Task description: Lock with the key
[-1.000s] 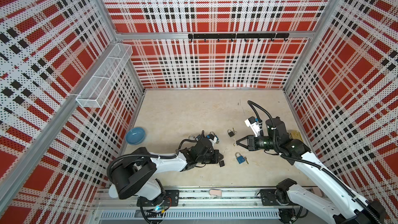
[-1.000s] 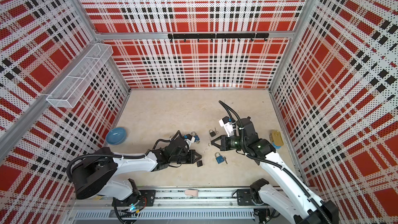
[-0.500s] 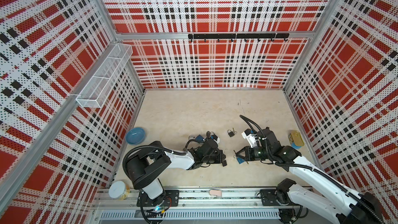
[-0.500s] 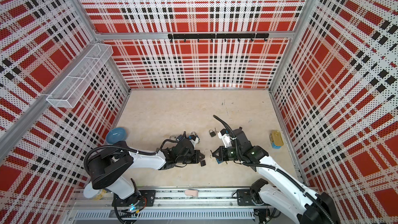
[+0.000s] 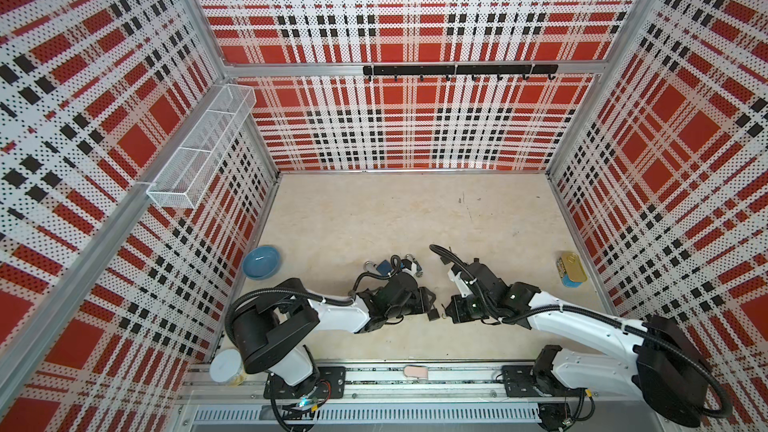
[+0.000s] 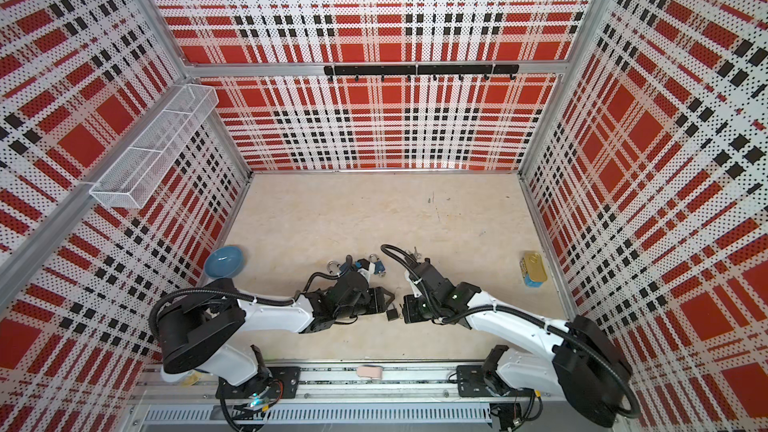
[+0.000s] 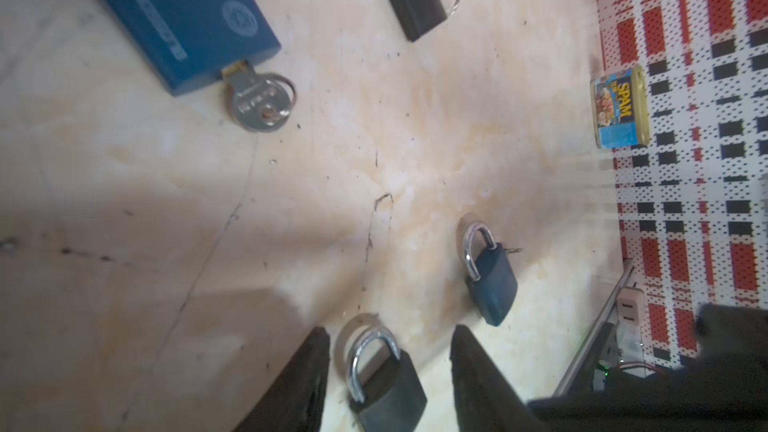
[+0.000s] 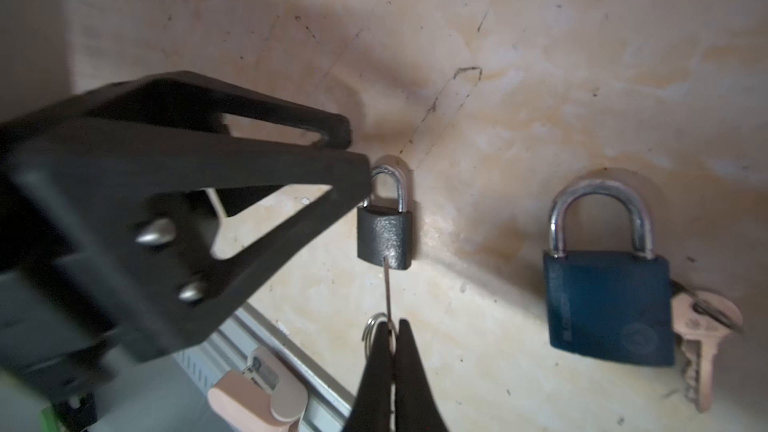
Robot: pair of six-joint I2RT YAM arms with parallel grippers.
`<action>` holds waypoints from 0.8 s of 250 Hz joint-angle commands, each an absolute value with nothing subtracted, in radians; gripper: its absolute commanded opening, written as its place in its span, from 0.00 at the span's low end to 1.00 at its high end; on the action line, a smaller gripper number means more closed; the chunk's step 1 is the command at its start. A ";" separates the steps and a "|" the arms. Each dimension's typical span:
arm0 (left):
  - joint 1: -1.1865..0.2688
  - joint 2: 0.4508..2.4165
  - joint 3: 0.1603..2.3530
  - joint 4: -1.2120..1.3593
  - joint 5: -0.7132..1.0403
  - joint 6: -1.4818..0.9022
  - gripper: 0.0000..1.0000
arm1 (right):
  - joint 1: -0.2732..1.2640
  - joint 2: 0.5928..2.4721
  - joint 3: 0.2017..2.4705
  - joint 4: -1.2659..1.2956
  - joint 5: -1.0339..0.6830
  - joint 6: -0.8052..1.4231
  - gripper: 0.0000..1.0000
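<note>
Lock and key meet at the front of the counter [image 8: 540, 97]: the right hand [image 8: 390, 336] is pinched shut on the key [image 8: 387, 288], whose blade sits in the keyway of a small black padlock [image 8: 385, 238] lying flat at the centre of the right wrist view. The key's long axis runs in line with the lock body, straight up the frame from the fingertips, so the coming turn looks like a twist about that line. The left hand [image 7: 390, 331] faces it from the shackle end, its jaws apart on either side of the lock; it appears to grip nothing, so the body may spin with the key. Only the right wrist view shows the key seated; only the left wrist view shows the gaps beside the lock. In both top views the padlock [image 5: 433, 315] [image 6: 391, 314] is merely a dark speck between the hands. A blue padlock [image 8: 606, 309] lies near, untouched.
</note>
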State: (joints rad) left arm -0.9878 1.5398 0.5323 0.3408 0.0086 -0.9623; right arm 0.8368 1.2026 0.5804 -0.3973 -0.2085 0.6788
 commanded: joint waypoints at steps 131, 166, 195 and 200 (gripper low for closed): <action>-0.841 0.979 0.365 0.098 -0.184 -0.957 0.54 | 0.867 1.400 0.620 -0.253 -0.095 0.778 0.02; -0.809 0.895 0.341 0.042 -0.190 -0.956 0.54 | 0.877 1.384 0.638 -0.290 -0.071 0.770 0.15; -0.794 0.847 0.330 0.007 -0.191 -0.954 0.54 | 0.884 1.354 0.659 -0.345 -0.035 0.761 0.24; -0.792 0.839 0.327 0.004 -0.192 -0.953 0.54 | 0.884 1.349 0.661 -0.351 -0.032 0.759 0.25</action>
State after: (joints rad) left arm -0.8078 0.8860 0.3424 0.0635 -0.1665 -0.9665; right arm 0.8761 1.3872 0.6189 -0.3134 -0.0830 0.7612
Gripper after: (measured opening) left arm 0.541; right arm 0.227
